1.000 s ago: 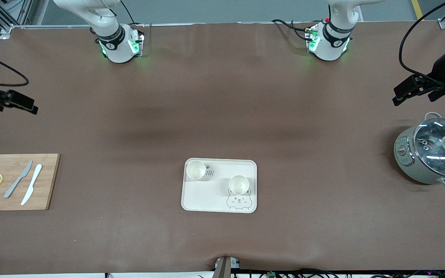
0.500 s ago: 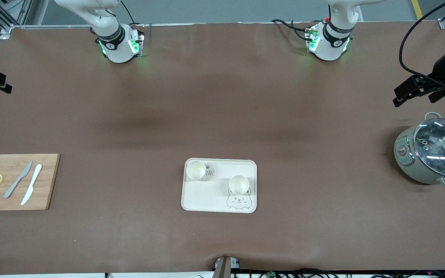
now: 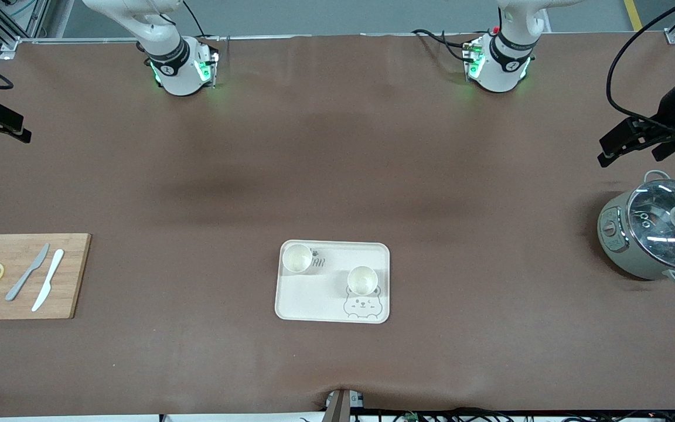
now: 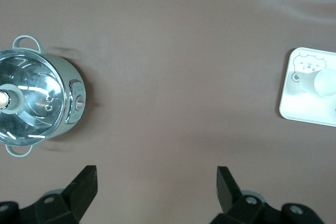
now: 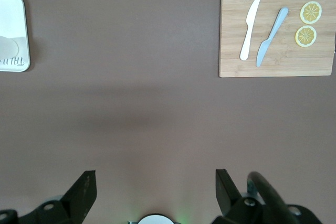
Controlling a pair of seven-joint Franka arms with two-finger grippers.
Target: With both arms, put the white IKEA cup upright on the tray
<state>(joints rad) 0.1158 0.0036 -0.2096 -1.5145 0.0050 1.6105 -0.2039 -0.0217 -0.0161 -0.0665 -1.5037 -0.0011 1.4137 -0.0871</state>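
Flat cream-white rectangular bear-print tray (image 3: pixel 333 308) mid-bench: two white round cups (image 3: pixel 297 258) (image 3: pixel 362 280) upright on it | wooden cutting board (image 3: pixel 74 275): two knives, two lemon slices | left claw (image 4: pixel 156 187) over bare bench near lidded grey-green pot (image 3: pixel 654 234), spread, empty | right claw (image 5: pixel 155 190) over bench at right arm's end, spread, empty

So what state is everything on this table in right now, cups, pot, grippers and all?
Cup by the lettering: upright on the tray.
Cup by the bear drawing: upright on the tray.
Pot: glass lid on.
Left gripper: open, empty, above bare table beside the pot.
Right gripper: open, empty, above bare table.
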